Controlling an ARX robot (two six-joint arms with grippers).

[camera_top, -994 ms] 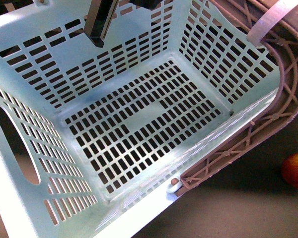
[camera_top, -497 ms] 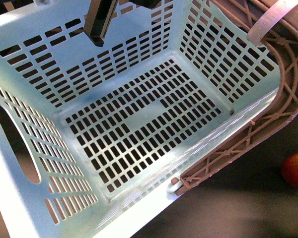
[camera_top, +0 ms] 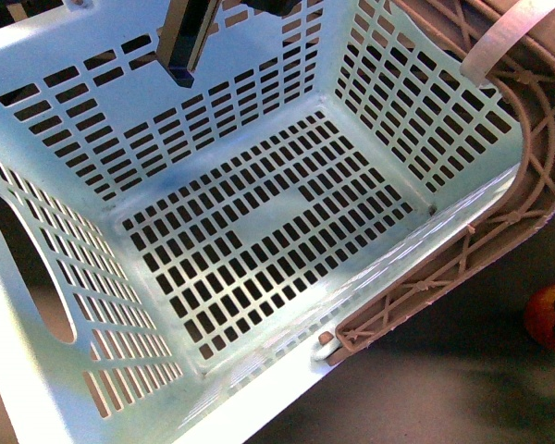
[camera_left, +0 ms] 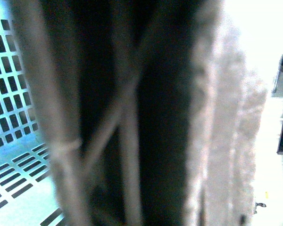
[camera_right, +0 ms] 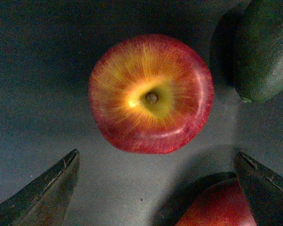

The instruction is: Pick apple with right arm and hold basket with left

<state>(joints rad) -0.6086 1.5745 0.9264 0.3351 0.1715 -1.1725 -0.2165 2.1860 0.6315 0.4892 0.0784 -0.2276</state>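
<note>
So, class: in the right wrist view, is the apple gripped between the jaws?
No, the apple sits free, with both jaws spread wide and clear of it.

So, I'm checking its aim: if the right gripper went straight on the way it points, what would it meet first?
Probably the round red apple with the yellow stem patch, centred ahead of the open right gripper, though depth is unclear. Another red fruit lies close by one finger.
</note>
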